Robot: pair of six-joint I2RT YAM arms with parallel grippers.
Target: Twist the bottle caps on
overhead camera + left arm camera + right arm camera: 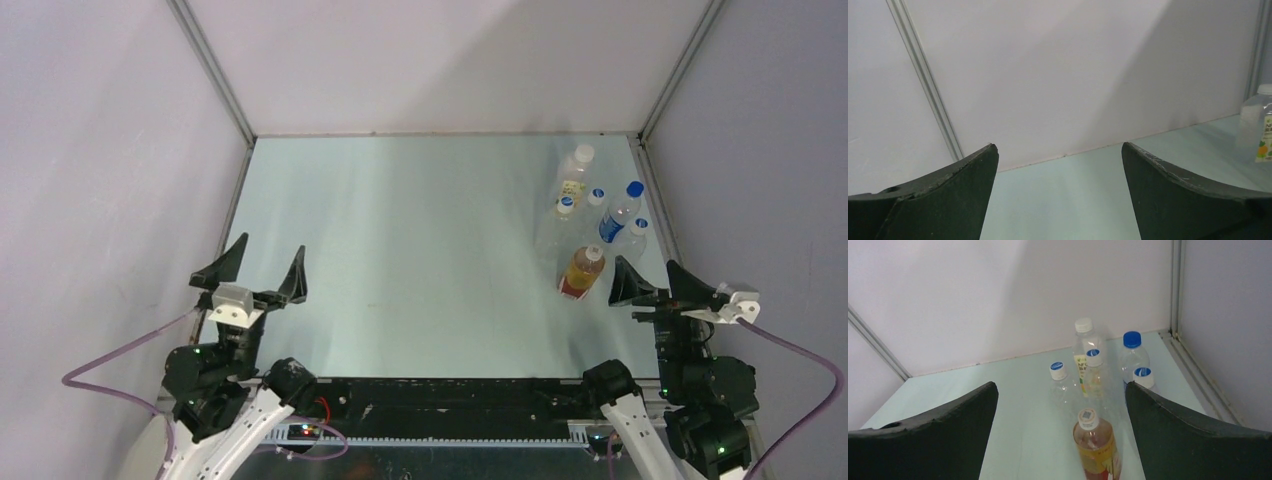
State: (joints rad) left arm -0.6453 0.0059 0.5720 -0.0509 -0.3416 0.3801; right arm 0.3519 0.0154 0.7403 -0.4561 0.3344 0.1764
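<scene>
A: Looking down from the top camera, I see the left gripper (271, 246) at the near left of the table (420, 260), its jaws spread wide and nothing between them; the right gripper (645, 264) stands at the near right, spread and empty too.

B: And the bottles?

A: All upright, bunched at the far right corner, well apart from the left gripper; the amber bottle (581, 272) is nearest, close to the right gripper's left finger but apart from it.

B: The right wrist camera tells more; the amber bottle stands ahead of the open fingers with a white cap (1088, 417) sitting on its neck; behind it are a clear bottle (1061, 390) on the left and a second clear bottle (1096, 385) in the middle, each wearing a blue-topped cap; whether any cap is screwed tight I cannot tell.

A: From above those blue tops show too.

B: A third blue-topped cap (1143, 376) shows just over the right finger; its bottle is mostly hidden there; the blue-labelled bottle (610, 228) with its solid blue cap stands behind it; the yellow-labelled bottle (1082, 347) is rearmost.

A: The left wrist camera catches only that yellow-labelled bottle, at its right edge, beyond its own parted fingers; no other bottle or cap shows there.
</scene>
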